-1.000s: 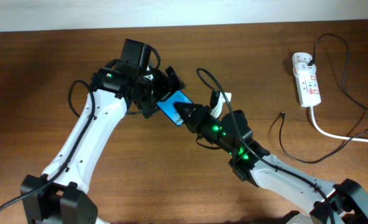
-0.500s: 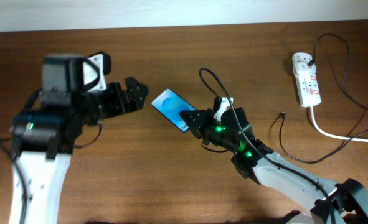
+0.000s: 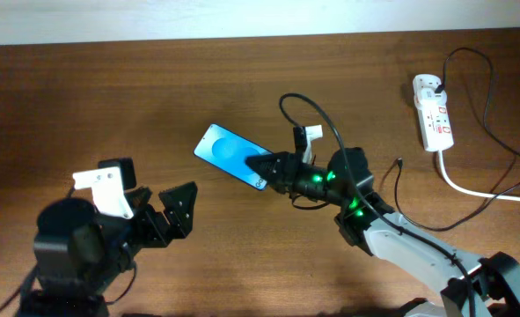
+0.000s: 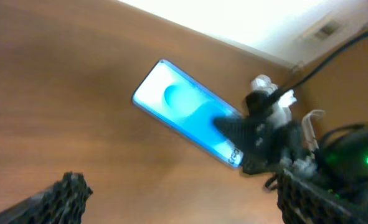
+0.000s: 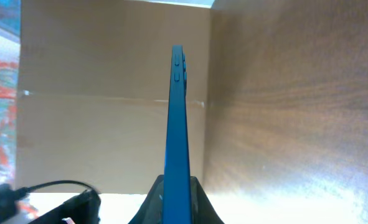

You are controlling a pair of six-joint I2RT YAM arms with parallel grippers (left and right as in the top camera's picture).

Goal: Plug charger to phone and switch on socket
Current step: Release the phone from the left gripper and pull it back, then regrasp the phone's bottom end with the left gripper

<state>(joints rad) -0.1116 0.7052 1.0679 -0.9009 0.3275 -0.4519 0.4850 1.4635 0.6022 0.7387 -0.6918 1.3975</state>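
Note:
The phone [image 3: 227, 152], its blue screen facing up, is at the table's middle, and my right gripper [image 3: 265, 167] is shut on its right end. In the right wrist view the phone [image 5: 179, 118] is edge-on between the two dark fingers [image 5: 200, 200]. My left gripper [image 3: 181, 214] stands open and holds nothing, well below and left of the phone. Its camera looks at the phone [image 4: 184, 112] from a distance. The socket [image 3: 435, 113] lies at the far right. The charger cable's loose tip [image 3: 399, 162] rests on the wood right of my right arm.
A thick white cord [image 3: 471, 189] curves from the socket toward the right edge. The thin black cable [image 3: 493, 123] loops between the socket and my right arm. A black cable [image 3: 308, 110] arches over the right wrist.
My left gripper has come off the phone and drawn back to the lower left. The right gripper has kept its hold, and the phone has shifted slightly left.

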